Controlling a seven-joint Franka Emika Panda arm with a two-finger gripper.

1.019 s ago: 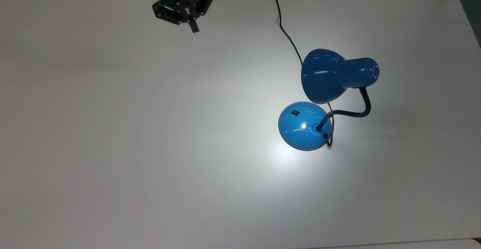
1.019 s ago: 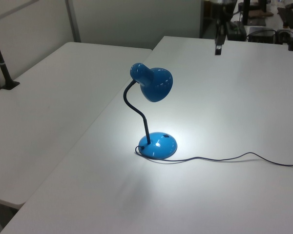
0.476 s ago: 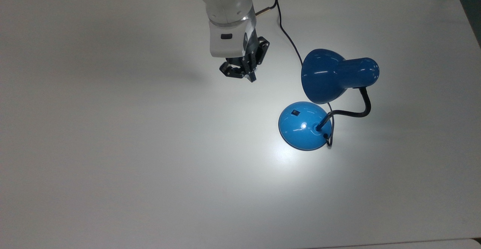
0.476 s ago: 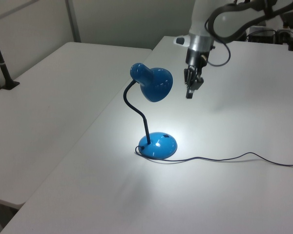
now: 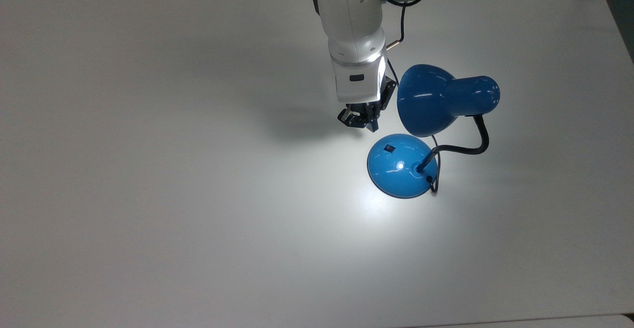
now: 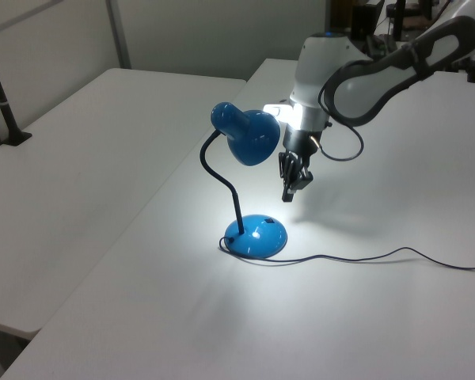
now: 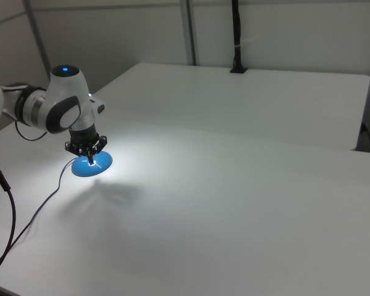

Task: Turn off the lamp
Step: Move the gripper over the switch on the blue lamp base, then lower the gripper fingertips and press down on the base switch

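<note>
Glossy blue desk lamp (image 5: 402, 165) with round domed base, black gooseneck and bell-shaped shade: standing on the plain white counter (image 5: 148, 194), lit, bright pool cast around the base. Small black rocker switch (image 5: 390, 147) on the base's upper side in the top view. Black cord (image 6: 364, 257) trailing from the base across the counter. Black two-finger gripper (image 5: 369, 124) on the white arm: pointing down, above the counter, just beside the base and near the shade, apart from the switch. Fingers clenched together, nothing held.
</note>
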